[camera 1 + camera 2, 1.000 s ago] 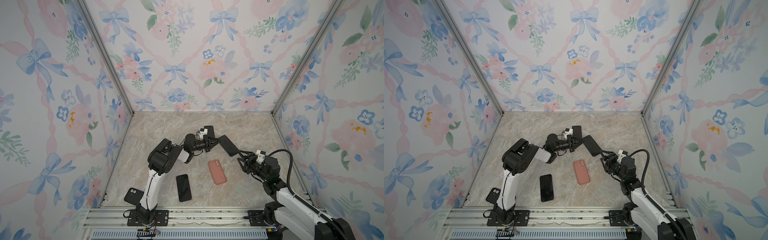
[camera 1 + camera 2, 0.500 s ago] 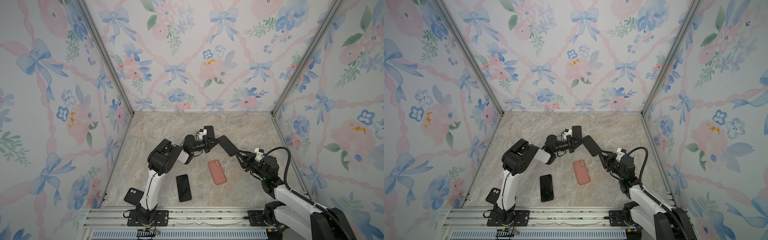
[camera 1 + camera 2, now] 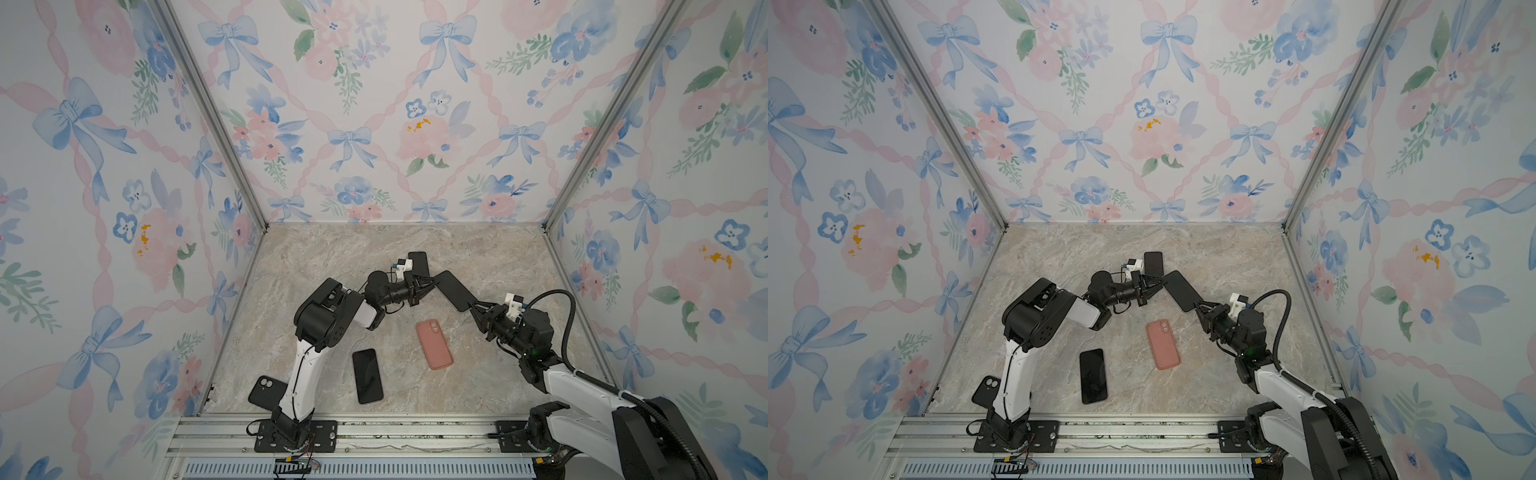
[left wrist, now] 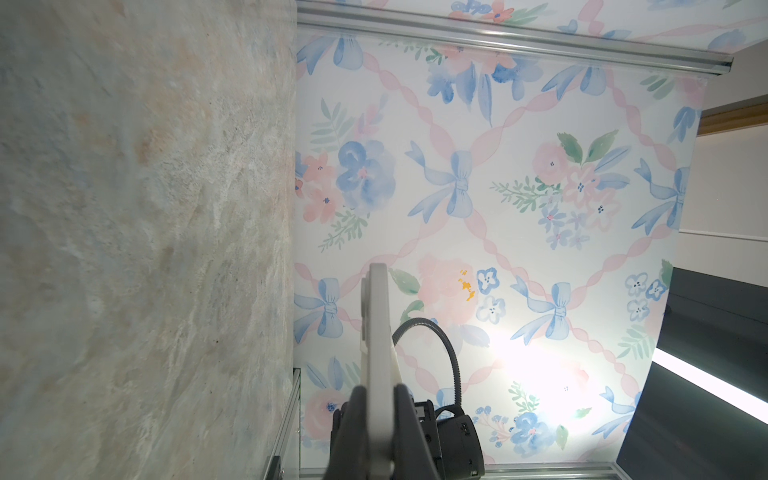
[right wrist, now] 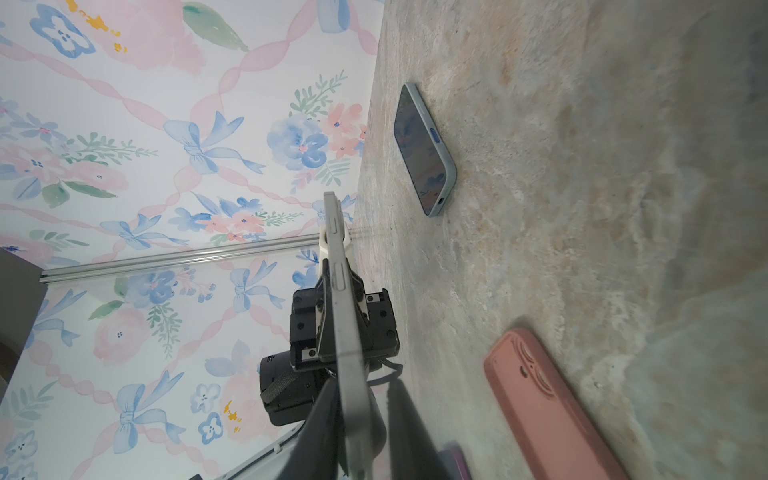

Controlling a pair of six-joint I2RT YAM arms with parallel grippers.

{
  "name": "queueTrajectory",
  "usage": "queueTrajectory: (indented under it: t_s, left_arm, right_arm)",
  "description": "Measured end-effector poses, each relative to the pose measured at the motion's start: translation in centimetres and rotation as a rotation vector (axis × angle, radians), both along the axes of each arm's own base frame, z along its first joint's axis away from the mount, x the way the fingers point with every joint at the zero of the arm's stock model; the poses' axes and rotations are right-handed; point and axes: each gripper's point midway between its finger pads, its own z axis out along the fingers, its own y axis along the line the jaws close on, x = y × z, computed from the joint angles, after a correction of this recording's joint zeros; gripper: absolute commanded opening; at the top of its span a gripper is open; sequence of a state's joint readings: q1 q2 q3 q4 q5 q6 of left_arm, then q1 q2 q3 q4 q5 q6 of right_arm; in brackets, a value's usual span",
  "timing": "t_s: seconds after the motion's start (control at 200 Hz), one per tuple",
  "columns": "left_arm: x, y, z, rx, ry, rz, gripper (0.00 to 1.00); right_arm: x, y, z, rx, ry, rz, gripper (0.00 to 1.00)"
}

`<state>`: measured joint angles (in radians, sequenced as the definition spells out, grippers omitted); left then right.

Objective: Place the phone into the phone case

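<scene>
While the left gripper (image 3: 430,284) pinches one end of the phone (image 3: 455,291) and the right gripper (image 3: 473,306) (jaws narrowing) straddles its opposite end, uneven pull could twist it free.

We looked over every view and found no writing, label, brand, number or sign that we could read. The phones, the cases, the arms and the patterned walls all showed us nothing legible.
</scene>
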<state>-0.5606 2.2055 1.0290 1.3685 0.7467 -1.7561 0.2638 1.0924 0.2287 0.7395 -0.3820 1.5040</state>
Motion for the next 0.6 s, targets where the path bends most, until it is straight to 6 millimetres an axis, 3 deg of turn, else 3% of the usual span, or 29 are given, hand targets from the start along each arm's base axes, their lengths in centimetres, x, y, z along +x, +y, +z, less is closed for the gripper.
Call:
queueTrajectory:
  t_s: [0.255, 0.6]
  left_arm:
    - [0.0, 0.1, 0.1, -0.008, 0.015, 0.002, 0.09]
    - [-0.9, 1.0, 0.8, -0.003, -0.014, 0.007, 0.27]
  right_arm:
    - [0.0, 0.1, 0.8, 0.002, -0.031, 0.005, 0.09]
    - [-0.2, 0.3, 1.6, -0.035, -0.031, 0.022, 0.00]
